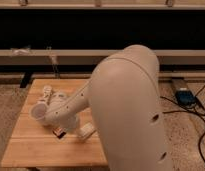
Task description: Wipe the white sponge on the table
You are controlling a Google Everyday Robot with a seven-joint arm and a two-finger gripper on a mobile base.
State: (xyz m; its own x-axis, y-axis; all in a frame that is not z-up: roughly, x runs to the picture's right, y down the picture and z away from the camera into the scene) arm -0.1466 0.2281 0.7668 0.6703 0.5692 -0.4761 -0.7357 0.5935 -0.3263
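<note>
The table (31, 145) has a light tan plank top and stands at the left. The white sponge (86, 131), a small off-white block, lies on it near the right front. My gripper (75, 126) is at the end of the white arm, low over the table and right against the sponge's left side. The arm's wrist hides most of it, and I cannot tell whether it holds the sponge. My arm's big white elbow (131, 110) fills the middle of the view and hides the table's right part.
A white cup (38, 111) stands on the table's left side. A small dark brown block (58, 132) lies just left of the gripper. A small pale object (46, 92) lies near the back edge. A blue device (185, 96) and cables lie on the floor at right.
</note>
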